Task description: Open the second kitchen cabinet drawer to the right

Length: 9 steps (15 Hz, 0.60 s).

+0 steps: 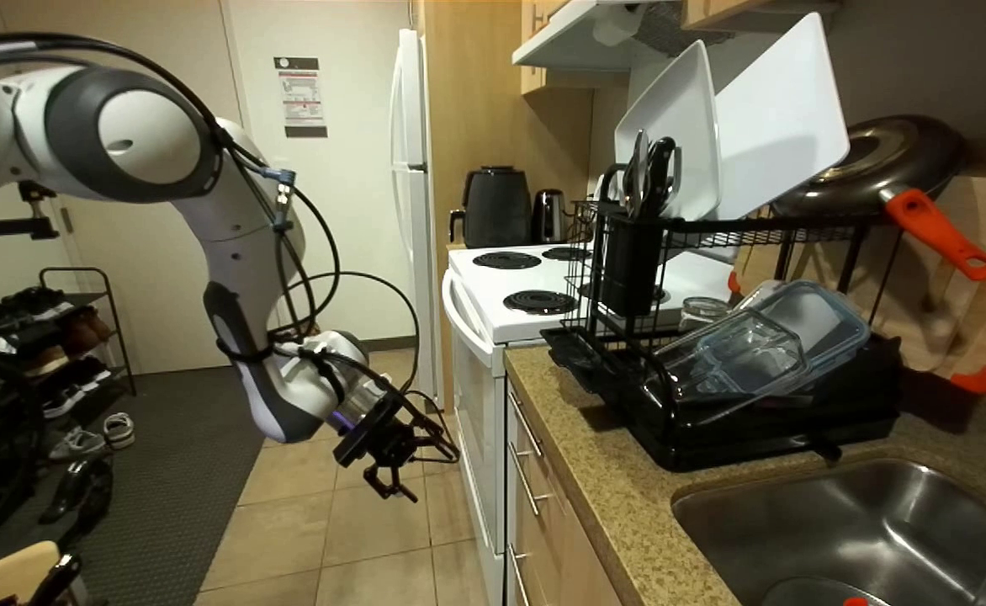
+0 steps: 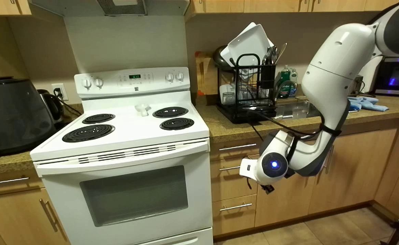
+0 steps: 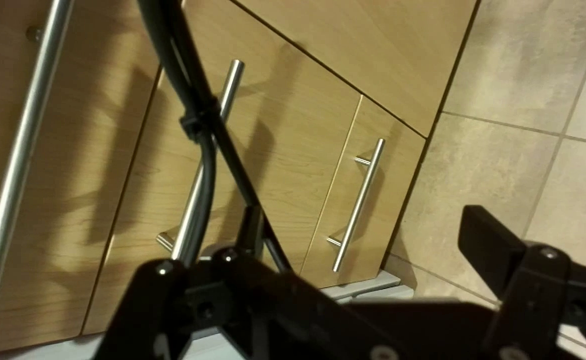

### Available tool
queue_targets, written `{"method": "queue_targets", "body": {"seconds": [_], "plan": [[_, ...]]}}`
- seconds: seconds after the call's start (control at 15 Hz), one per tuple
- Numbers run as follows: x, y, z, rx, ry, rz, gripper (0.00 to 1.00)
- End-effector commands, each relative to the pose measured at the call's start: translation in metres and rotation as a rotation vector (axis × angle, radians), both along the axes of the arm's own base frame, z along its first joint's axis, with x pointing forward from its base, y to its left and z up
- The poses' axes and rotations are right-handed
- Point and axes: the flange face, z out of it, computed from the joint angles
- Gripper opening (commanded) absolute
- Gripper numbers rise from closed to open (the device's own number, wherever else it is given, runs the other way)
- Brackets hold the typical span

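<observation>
The pale beige kitchen cabinet (image 2: 284, 207) has a speckled brown stone top (image 1: 577, 438). Beside the stove its drawers are stacked, all with bar handles and all shut. The shallow top drawer (image 2: 235, 154) also shows in the wrist view (image 3: 83, 150). Below it are the middle front (image 2: 232, 185) and the bottom front (image 2: 233, 217). The drawer's white inner walls and small items are hidden. My gripper (image 1: 430, 480) is open and empty, in front of the cabinet and apart from the handles. In the wrist view its fingers (image 3: 365, 240) are spread wide.
The white stove (image 2: 124, 143) stands directly beside the drawers. A black dish rack (image 1: 754, 421) with plates and a pan stands on the counter by the sink (image 1: 838, 522). Black cables (image 3: 200, 120) hang across the middle handle in the wrist view. A tiled floor (image 1: 375, 522) lies below.
</observation>
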Motion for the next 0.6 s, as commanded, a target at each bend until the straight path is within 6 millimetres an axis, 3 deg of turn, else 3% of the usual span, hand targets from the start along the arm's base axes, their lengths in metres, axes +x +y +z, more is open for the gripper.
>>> {"method": "queue_targets", "body": {"seconds": [0.0,0.53], "plan": [[0.016,-0.002,-0.021,-0.067,-0.103,0.019,1.00],[0.046,-0.016,-0.061,-0.171,-0.255,-0.026,1.00]]}}
